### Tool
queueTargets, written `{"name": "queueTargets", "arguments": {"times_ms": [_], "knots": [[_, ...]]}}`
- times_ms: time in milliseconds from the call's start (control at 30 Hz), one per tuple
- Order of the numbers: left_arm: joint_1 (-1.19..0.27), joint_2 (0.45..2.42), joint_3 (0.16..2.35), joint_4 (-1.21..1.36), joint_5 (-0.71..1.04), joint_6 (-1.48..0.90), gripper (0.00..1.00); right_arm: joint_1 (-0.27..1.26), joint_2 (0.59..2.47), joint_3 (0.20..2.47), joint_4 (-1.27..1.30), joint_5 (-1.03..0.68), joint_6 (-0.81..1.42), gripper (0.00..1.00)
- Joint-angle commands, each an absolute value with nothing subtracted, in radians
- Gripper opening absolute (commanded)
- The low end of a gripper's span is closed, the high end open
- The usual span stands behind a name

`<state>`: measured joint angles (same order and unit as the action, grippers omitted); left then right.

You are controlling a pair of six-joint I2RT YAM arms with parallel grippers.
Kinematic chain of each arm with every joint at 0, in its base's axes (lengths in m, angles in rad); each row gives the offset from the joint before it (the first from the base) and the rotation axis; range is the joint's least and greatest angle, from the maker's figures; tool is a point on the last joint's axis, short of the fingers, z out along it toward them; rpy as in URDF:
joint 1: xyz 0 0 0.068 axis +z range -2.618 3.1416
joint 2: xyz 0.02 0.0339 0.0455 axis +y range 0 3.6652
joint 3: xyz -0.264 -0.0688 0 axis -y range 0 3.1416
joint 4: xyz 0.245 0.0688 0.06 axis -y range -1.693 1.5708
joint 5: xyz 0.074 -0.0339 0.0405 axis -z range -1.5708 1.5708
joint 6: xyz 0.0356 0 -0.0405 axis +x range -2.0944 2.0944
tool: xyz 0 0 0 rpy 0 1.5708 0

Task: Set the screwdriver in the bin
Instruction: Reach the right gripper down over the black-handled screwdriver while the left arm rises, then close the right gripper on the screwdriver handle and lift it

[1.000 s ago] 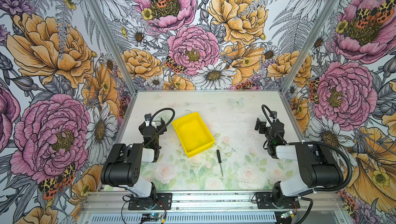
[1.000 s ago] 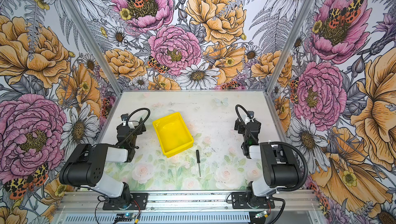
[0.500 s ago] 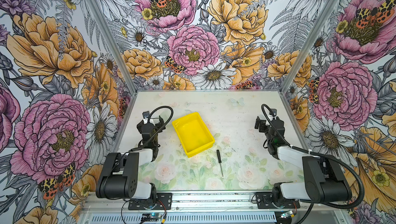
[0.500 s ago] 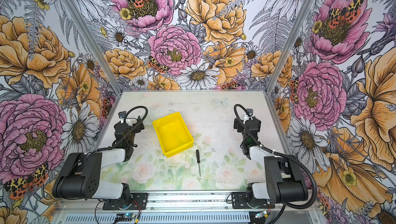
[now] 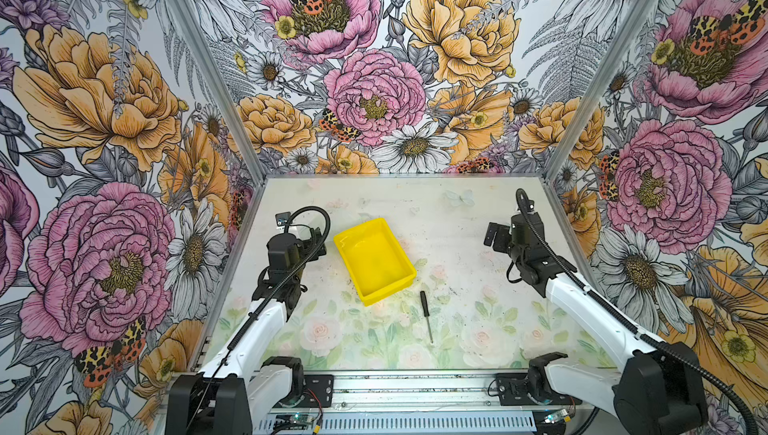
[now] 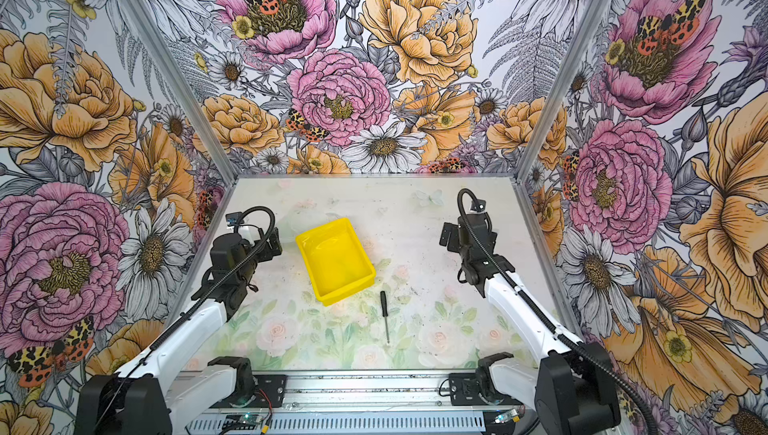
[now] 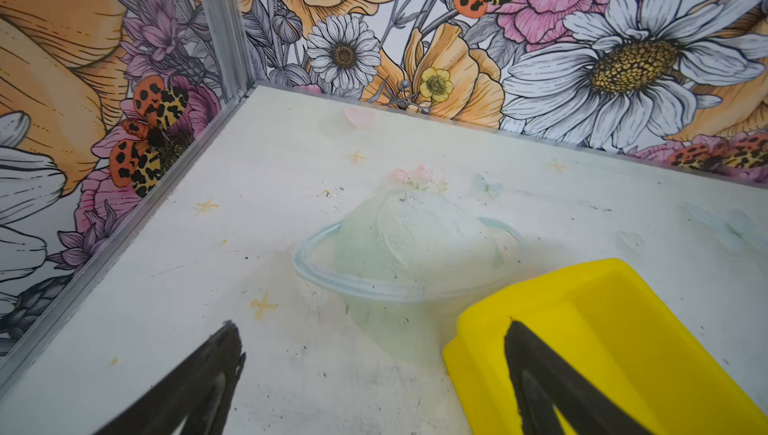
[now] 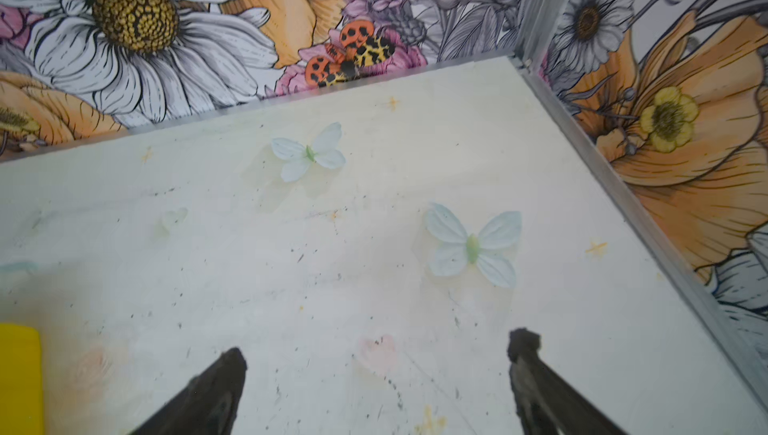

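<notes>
Glossy yellow plastic bin, matt black-handled screwdriver with thin metal shaft, scuffed matt printed table

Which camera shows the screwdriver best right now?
Both top views show the whole screwdriver lying on the table by the bin's near corner. Neither wrist view shows it at all.
</notes>
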<state>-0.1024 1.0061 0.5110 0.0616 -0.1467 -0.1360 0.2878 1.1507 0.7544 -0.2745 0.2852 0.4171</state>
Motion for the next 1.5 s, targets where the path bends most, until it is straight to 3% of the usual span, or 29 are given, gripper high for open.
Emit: {"name": "queueTargets", "arguments": {"times_ms": [0, 533, 1100, 1300, 1467], "knots": [[-0.161, 0.956, 0.528, -0.067, -0.1, -0.161, 0.99, 0.365, 1.118, 0.739, -0.447, 0.255, 0.523, 1.0], [-0.393, 0.784, 0.478, -0.138, 0.027, -0.227, 0.99, 0.822, 1.385, 0.817, -0.453, 0.223, 0.685, 0.99], [-0.471, 0.699, 0.454, -0.186, -0.058, -0.235, 0.99, 0.937, 1.547, 0.841, -0.395, 0.156, 0.7, 0.96], [-0.471, 0.695, 0.46, -0.206, -0.077, -0.23, 0.99, 0.959, 1.593, 0.841, -0.384, 0.151, 0.701, 0.77], [-0.472, 0.683, 0.454, -0.204, -0.095, -0.234, 0.99, 0.972, 1.595, 0.839, -0.384, 0.152, 0.702, 0.5]]}}
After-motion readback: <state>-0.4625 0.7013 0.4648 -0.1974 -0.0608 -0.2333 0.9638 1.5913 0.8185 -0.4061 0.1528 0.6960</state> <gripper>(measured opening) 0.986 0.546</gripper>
